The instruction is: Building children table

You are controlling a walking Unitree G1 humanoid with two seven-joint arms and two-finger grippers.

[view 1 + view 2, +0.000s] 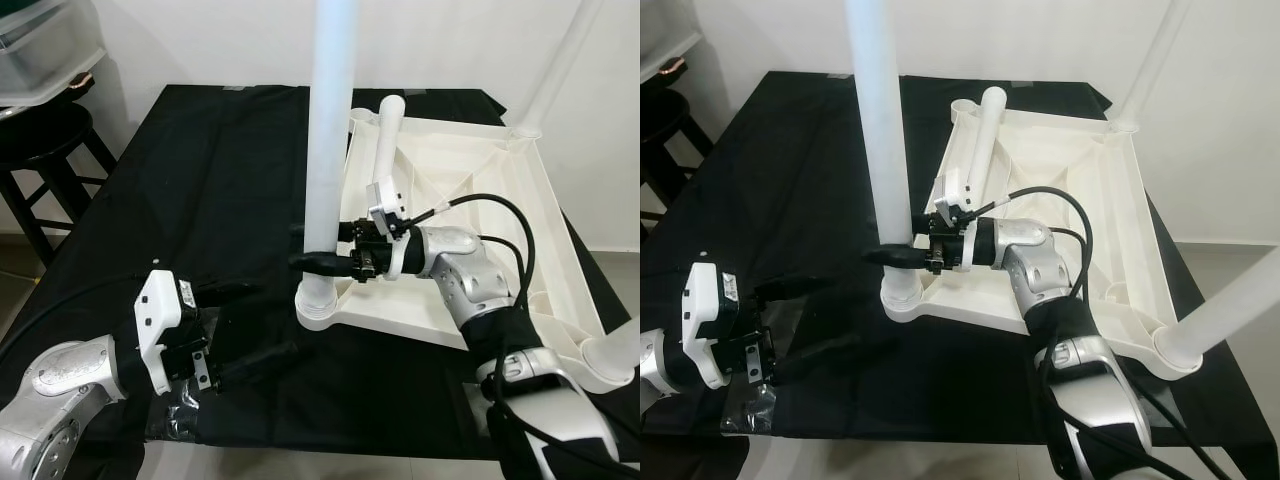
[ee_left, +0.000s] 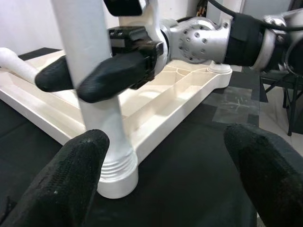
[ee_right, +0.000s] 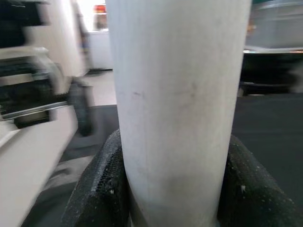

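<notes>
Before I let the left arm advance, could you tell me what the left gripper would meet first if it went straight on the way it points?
Most likely the upright white leg near its threaded base: the left gripper is open and faces it, with the right gripper clamped on it higher up. Depth is uncertain.

Smooth white plastic leg (image 1: 328, 120) and tabletop (image 1: 470, 190); matt black cloth (image 1: 200, 190); rough black rubbery fingers (image 2: 71, 175); silvery metal arm (image 1: 465, 275).

The robot has two shiny silver arms with round joints, black cables (image 1: 500, 215) looping off the right one, white wrist boxes (image 1: 157, 322), and long black bumpy fingers (image 2: 71, 179).
</notes>
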